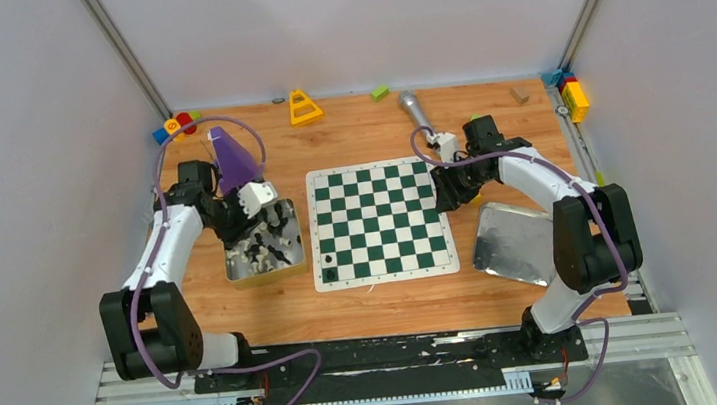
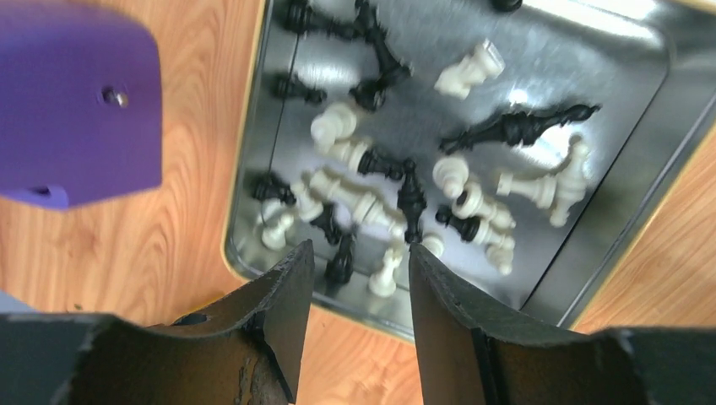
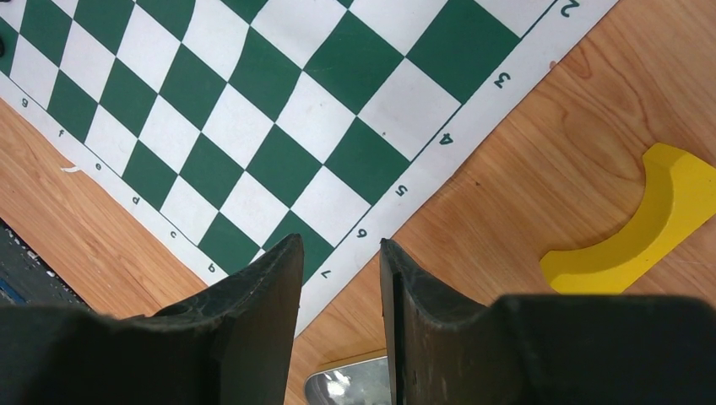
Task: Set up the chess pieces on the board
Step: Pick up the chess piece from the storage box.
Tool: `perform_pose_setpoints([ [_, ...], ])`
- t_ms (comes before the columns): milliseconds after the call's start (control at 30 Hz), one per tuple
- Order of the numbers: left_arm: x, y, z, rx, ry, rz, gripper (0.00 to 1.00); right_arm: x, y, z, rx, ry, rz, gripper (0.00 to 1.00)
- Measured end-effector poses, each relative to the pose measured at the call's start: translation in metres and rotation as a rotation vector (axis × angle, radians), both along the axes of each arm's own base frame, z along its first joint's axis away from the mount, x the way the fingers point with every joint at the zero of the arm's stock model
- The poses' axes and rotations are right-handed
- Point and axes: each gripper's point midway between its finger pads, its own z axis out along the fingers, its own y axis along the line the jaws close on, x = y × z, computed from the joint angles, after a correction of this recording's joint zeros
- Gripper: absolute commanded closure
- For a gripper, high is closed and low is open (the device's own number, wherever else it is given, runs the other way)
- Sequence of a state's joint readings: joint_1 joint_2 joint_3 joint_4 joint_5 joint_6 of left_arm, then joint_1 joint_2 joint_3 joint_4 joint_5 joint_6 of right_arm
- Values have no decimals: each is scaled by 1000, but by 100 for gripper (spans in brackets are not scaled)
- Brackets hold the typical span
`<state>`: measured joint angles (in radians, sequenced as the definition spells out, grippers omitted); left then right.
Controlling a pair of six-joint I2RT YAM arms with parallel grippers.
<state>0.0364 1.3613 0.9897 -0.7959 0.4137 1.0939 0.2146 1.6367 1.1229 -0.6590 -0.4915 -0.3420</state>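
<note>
Under the left gripper [image 2: 359,257], jaws part-open and empty, chess pieces [image 2: 411,198] lie jumbled on their sides in the tray [image 2: 591,67], just left of the board [image 1: 377,223]. Left gripper is nearer. Right gripper [image 3: 342,249], narrow gap, empty, hangs over the board's right edge.

Overhead feed up, and I've got a wooden surface [image 1: 385,300]. A purple cone [image 1: 232,155] sits on the left, just behind a shiny metal tray [image 1: 237,276]. A second tray [image 1: 514,236] lies at an angle over on the right. Along the far edge there's a yellow triangular block [image 1: 303,107], a small green block [image 1: 379,92] and a silver rod [image 1: 415,109], possibly a toy microphone, too small to call. Coloured blocks cluster in the far-left corner [image 1: 178,126] and the far-right corner [image 1: 572,94]. On the right wrist feed, a yellow arch block [image 3: 650,224] lies on the wood.
</note>
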Motion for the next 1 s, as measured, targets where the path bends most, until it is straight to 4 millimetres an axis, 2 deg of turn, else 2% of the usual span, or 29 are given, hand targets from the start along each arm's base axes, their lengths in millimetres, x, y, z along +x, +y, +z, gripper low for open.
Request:
perform_pose_setpoints([
  [100, -4, 19, -8, 47, 39, 58, 48, -1, 0, 0, -1, 4, 0, 61],
  [300, -9, 38, -37, 130, 147, 92, 50, -3, -1, -1, -3, 14, 1, 61],
  [700, -1, 53, -64, 206, 232, 85, 53, -4, -1, -1, -4, 17, 0, 61],
  [1000, 6, 54, -68, 213, 224, 76, 64, -4, -1, -2, -4, 20, 0, 61],
])
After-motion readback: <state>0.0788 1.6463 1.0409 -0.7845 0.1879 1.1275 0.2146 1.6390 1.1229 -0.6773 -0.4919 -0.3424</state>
